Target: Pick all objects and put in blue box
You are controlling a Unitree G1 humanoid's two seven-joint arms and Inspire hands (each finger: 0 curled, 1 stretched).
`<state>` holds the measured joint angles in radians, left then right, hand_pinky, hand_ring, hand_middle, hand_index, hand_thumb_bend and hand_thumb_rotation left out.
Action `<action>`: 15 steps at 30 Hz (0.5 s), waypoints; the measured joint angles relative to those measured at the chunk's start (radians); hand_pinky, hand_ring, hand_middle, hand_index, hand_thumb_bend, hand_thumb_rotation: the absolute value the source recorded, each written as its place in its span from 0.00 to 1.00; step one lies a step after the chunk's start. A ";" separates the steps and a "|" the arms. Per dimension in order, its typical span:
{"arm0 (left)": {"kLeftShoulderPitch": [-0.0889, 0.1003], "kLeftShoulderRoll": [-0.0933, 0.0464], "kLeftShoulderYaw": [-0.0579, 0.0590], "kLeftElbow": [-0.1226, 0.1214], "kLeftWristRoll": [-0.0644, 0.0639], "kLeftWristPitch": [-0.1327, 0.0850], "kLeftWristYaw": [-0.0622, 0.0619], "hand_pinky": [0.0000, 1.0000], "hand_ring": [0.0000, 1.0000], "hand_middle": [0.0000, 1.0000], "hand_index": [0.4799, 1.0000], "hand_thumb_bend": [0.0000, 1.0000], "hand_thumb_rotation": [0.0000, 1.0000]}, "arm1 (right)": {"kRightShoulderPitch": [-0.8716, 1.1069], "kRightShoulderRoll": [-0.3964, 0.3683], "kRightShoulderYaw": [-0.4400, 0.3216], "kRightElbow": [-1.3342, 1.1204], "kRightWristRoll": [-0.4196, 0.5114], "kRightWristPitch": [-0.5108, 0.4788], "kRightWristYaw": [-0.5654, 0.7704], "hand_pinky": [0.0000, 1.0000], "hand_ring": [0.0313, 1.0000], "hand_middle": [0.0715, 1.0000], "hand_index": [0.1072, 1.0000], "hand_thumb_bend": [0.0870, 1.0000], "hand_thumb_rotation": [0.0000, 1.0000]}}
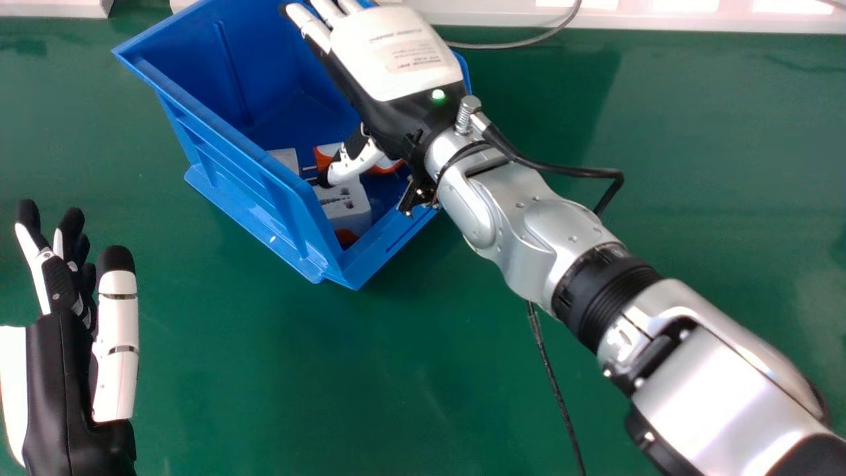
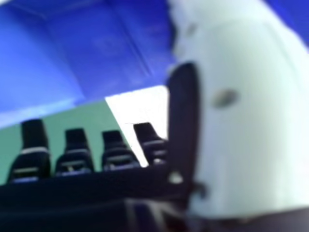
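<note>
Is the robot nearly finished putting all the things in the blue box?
It looks nearly done. The blue box already has a white block with holes and an orange-and-white piece inside. The right hand is over the box, fingers straight, seemingly holding nothing. Maybe only moving it away is left, but the arm hides some table.

Head view: the blue box (image 1: 264, 192), at 11 o'clock, is extending beyond the frame; the right hand (image 1: 396, 59) is partly obscuring an orange-and-white object (image 1: 322, 160); the left hand (image 1: 56, 370), at 8 o'clock, is being cropped
</note>
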<state>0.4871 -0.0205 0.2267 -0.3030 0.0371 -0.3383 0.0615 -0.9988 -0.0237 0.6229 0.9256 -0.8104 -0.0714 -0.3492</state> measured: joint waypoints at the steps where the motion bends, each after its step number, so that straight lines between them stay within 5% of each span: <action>1: 0.001 0.001 0.000 0.001 0.000 0.000 0.000 1.00 0.99 0.99 0.99 0.35 0.88 | 0.029 -0.018 -0.001 -0.048 -0.008 0.000 -0.013 0.78 0.90 0.92 0.88 0.53 0.19; 5: 0.001 0.003 -0.001 0.003 -0.009 -0.001 -0.012 1.00 1.00 0.99 1.00 0.36 0.86 | 0.152 -0.078 -0.022 -0.250 -0.025 0.011 -0.040 0.85 0.94 0.96 0.94 0.37 0.29; 8: 0.000 0.005 -0.002 0.008 -0.020 -0.004 -0.019 1.00 1.00 0.99 1.00 0.36 0.84 | 0.265 -0.123 -0.053 -0.420 -0.028 0.020 -0.061 0.84 0.93 0.94 0.93 0.36 0.33; 12: 0.000 0.007 -0.003 0.029 -0.030 -0.032 -0.023 1.00 1.00 0.99 0.98 0.38 0.81 | 0.454 -0.192 -0.091 -0.660 -0.031 0.013 -0.076 0.86 0.95 0.97 0.94 0.32 0.46; 15: 0.000 0.006 -0.005 0.049 -0.049 -0.059 -0.034 1.00 0.99 0.98 0.96 0.42 0.78 | 0.608 -0.239 -0.127 -0.802 -0.027 -0.022 -0.096 0.81 0.92 0.96 0.94 0.33 0.52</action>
<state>0.4872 -0.0148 0.2216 -0.2536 -0.0120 -0.3970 0.0280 -0.3908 -0.2624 0.4963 0.1231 -0.8377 -0.0932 -0.4451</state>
